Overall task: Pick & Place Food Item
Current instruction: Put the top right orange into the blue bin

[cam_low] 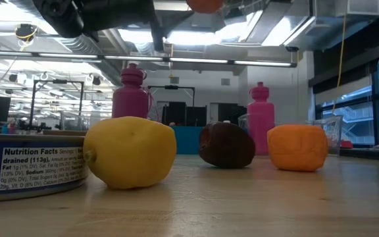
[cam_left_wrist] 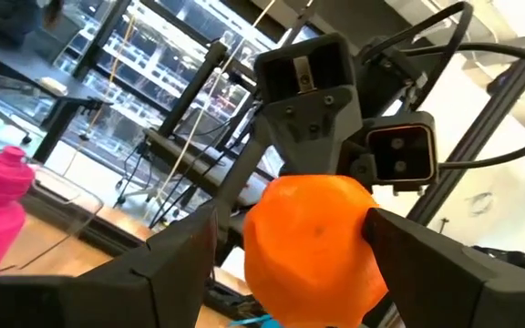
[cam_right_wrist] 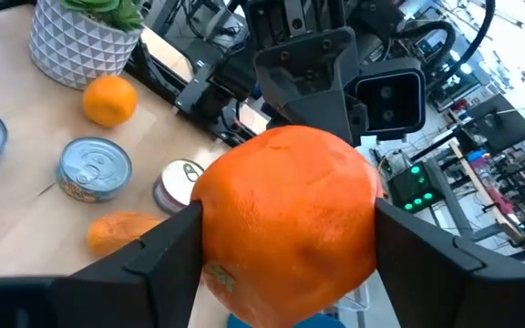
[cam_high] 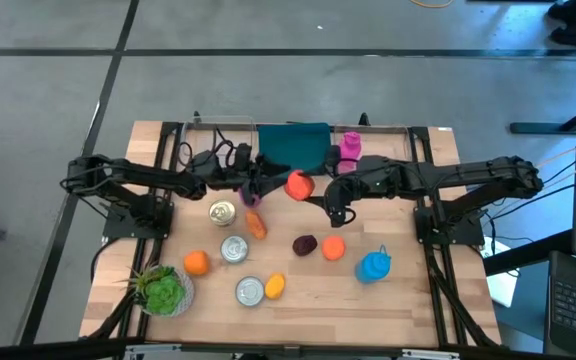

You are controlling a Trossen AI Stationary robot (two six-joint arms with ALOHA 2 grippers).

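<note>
A reddish-orange round fruit [cam_high: 298, 185] hangs above the middle of the table, in front of the teal bin [cam_high: 293, 145]. In the low view only its underside [cam_low: 206, 5] shows at the top edge. My left gripper [cam_high: 280, 186] reaches it from the table's left and my right gripper [cam_high: 318, 190] from the table's right. Only the right one is shut on the fruit, the two facing each other across it. In the left wrist view the fruit [cam_left_wrist: 313, 251] fills the gap between the fingers, and so it does in the right wrist view [cam_right_wrist: 285, 214]. My left gripper has the fruit between its two open fingers, one on each opposite side [cam_left_wrist: 372, 237]. It comes about level from the table's left, tipped slightly up. The fruit is lifted clear of the table. My right gripper pinches the same fruit between its two fingers across its widest part [cam_right_wrist: 210, 219]. It comes from the table's right, slanting slightly down. The fruit hangs clear of the table between the two grippers.
On the table below lie three tins [cam_high: 233, 248], a carrot [cam_high: 256, 224], a small orange [cam_high: 197, 262], a lemon [cam_high: 275, 286], a dark fruit [cam_high: 305, 244], another orange fruit [cam_high: 333, 247], a blue bottle [cam_high: 373, 265], a potted plant [cam_high: 163, 290] and a pink bottle [cam_high: 349, 148].
</note>
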